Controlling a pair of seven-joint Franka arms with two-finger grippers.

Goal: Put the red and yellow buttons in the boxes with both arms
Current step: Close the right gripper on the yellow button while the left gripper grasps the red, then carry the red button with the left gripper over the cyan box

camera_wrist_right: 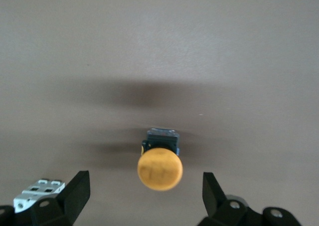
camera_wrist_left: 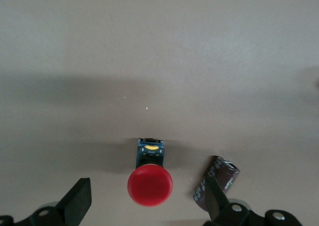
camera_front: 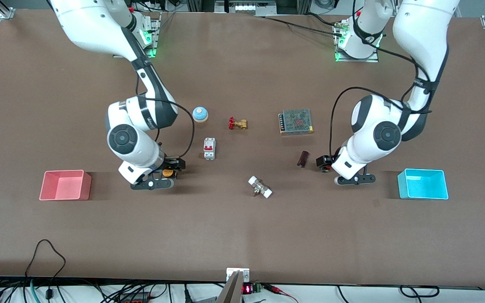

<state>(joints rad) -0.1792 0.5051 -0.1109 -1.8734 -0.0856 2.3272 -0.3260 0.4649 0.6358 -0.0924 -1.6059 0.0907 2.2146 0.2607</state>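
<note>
**Both claws spread over their buttons**

Left claw (camera_wrist_left: 147, 206) low over the table (camera_front: 242, 235), fingers (camera_wrist_left: 77, 201) wide apart. Between them, untouched: red button (camera_wrist_left: 149, 178), round glossy cap on a dark blocky base. Just beside one finger, a dark cylinder (camera_wrist_left: 219, 178). Cyan box (camera_front: 422, 184) near, toward the left arm's end.

Right claw (camera_wrist_right: 144, 203) likewise parted over the yellow button (camera_wrist_right: 160, 166), matte orange-yellow cap, dark base. Pink box (camera_front: 65, 185) near, toward the right arm's end.
</note>
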